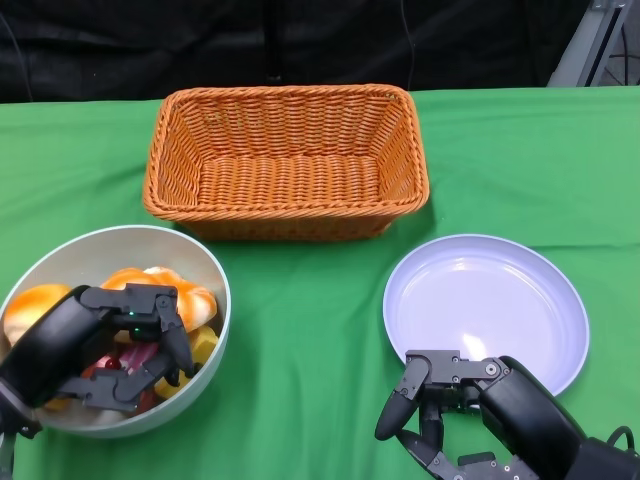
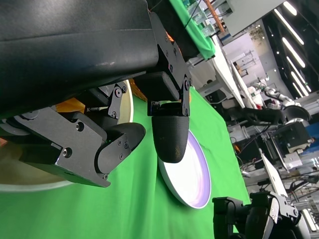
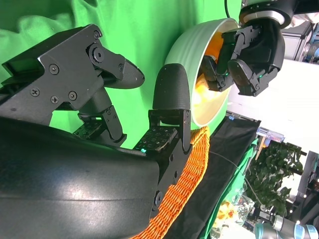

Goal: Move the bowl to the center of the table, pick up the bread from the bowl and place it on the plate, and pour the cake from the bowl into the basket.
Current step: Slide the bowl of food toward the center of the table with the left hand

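Head view: bowl (image 1: 205, 275) sits at the table's (image 1: 300, 330) near-left, not centre; left hand (image 1: 120, 345) hovers over the food.
Its fingers are not clamped on the bread (image 1: 160, 285). Right hand (image 1: 435, 400) empty, fingers apart, by the plate (image 1: 500, 300). Risk: shallow pinch drops the bread, or the lift tips the bowl. Basket (image 1: 285, 160) behind.

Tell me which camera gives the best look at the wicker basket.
The head view: the whole basket shows from above, with nothing visible inside it, standing behind the bowl and plate. The right wrist view catches only a strip of its woven rim behind the right hand. The left wrist view shows nothing clearly identifiable as basket.
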### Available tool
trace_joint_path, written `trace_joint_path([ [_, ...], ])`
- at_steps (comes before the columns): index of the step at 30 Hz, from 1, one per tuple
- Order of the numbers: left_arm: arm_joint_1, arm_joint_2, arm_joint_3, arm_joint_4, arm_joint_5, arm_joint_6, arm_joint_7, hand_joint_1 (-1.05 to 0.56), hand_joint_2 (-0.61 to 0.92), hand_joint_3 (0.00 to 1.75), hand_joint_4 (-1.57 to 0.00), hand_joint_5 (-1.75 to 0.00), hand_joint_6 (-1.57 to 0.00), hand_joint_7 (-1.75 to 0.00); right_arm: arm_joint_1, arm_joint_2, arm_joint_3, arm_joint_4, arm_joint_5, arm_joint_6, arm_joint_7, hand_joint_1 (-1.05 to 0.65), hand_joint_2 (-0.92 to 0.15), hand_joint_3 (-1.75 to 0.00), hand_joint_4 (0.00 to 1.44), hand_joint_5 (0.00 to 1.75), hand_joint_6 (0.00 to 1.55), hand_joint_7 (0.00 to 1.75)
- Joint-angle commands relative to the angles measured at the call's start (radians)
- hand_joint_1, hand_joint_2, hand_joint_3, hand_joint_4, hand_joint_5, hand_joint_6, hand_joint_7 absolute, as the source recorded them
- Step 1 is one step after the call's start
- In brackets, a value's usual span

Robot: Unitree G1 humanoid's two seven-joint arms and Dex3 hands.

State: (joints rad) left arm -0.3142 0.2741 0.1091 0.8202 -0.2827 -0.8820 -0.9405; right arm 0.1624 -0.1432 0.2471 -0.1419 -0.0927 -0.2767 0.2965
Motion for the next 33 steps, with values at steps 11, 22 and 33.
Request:
trace_joint_path([
  [11, -0.008, 0.012, -0.001, 0.005, 0.006, 0.000, 0.010, 0.00, 0.61, 1.03, -0.75, -1.56, -0.80, -1.22, 0.001, -0.010, -0.012, -0.004, 0.001, -0.009, -0.009, -0.02, -0.56, -0.96, 0.73, 1.74, 0.77, 1.19],
  [22, -0.012, 0.017, 0.002, 0.018, 0.015, -0.013, 0.018, 0.01, 0.59, 1.05, -0.76, -1.55, -0.80, -1.21, 0.002, -0.009, -0.014, -0.008, -0.001, -0.008, -0.014, -0.02, -0.56, -0.96, 0.75, 1.75, 0.77, 1.18],
  [33, -0.027, 0.010, 0.039, 0.018, -0.023, -0.008, 0.035, -0.01, 0.62, 0.96, -0.77, -1.52, -0.81, -1.17, 0.008, -0.011, -0.012, -0.023, 0.001, 0.005, -0.018, -0.01, -0.58, -0.95, 0.74, 1.75, 0.77, 1.17],
])
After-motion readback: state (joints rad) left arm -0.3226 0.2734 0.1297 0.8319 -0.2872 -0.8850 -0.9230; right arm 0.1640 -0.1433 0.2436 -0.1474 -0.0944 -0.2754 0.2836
